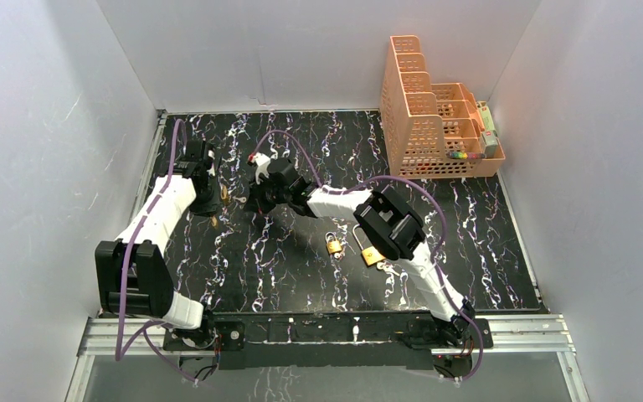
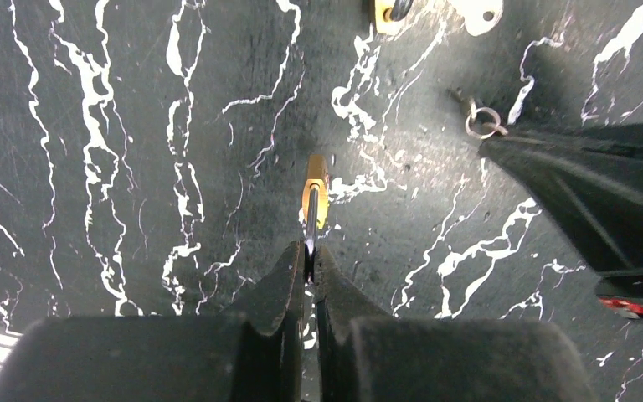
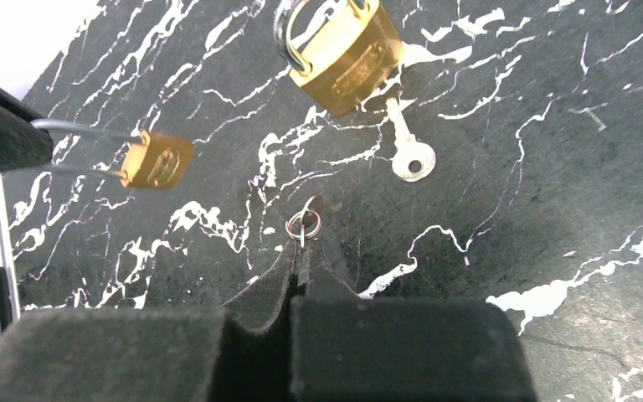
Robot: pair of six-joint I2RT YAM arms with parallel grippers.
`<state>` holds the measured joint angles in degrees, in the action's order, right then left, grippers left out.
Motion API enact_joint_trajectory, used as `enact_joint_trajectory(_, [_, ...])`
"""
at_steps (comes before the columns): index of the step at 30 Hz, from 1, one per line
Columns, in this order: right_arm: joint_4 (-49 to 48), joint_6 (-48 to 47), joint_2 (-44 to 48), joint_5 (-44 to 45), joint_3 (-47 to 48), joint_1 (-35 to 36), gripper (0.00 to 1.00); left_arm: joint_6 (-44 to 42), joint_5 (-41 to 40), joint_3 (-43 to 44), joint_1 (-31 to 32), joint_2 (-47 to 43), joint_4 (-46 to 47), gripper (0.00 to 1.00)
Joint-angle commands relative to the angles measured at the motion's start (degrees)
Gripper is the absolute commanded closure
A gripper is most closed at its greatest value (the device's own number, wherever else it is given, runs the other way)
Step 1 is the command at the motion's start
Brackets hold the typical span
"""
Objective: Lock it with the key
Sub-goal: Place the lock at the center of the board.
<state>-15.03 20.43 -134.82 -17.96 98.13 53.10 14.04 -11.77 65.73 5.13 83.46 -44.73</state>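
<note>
My left gripper (image 2: 310, 251) is shut on the shackle of a small brass padlock (image 2: 315, 188), which I see edge-on just above the black marbled table. In the right wrist view this padlock (image 3: 157, 159) hangs from the left fingers (image 3: 0, 134) at the left. My right gripper (image 3: 301, 247) is shut on a small key with a ring (image 3: 303, 224), its tip pointing away from the fingers. In the left wrist view the key ring (image 2: 484, 126) sits to the right of the padlock, apart from it. In the top view both grippers (image 1: 211, 201) (image 1: 255, 199) meet at mid left.
A larger brass padlock (image 3: 343, 54) lies on the table with a loose silver key (image 3: 408, 155) beside it. Two more padlocks (image 1: 333, 244) (image 1: 371, 255) lie by the right arm's elbow. An orange basket (image 1: 435, 117) stands at the back right.
</note>
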Motion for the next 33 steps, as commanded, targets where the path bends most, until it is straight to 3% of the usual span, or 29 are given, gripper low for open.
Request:
enact_joint_trajectory(1, [-3.6, 2.0, -1.4, -1.3, 2.2, -0.1, 1.00, 0.4, -1.8, -0.8, 0.3, -0.8, 4.1, 1.00])
enact_joint_trajectory(22, [-1.2, 0.0, -3.5, -6.8, -0.6, 0.3, 1.00, 1.1, 2.4, -4.8, 0.3, 4.0, 8.5, 1.00])
enact_joint_trajectory(23, [-1.2, 0.0, -3.6, -7.1, -0.6, 0.3, 0.97, 1.1, 2.4, -4.7, 0.3, 4.3, 8.4, 1.00])
enact_joint_trajectory(24, [-1.2, -0.1, -3.6, -7.3, -0.6, 0.3, 0.87, 1.1, 2.3, -4.5, 0.3, 4.5, 8.4, 1.00])
enact_joint_trajectory(26, [-0.8, -0.6, -3.5, -7.6, -0.4, 0.3, 0.68, 1.1, 2.0, -4.0, 0.3, 4.7, 8.1, 0.89])
enact_joint_trajectory(29, [0.9, -3.0, -2.3, -6.8, -0.2, 0.0, 0.49, 0.9, 1.8, -3.1, 0.3, 4.4, 7.6, 0.73])
enact_joint_trajectory(33, [-1.4, -4.1, 3.6, -6.4, -4.9, -2.3, 0.41, 0.5, 1.1, -0.8, 0.3, 3.6, 6.6, 0.56])
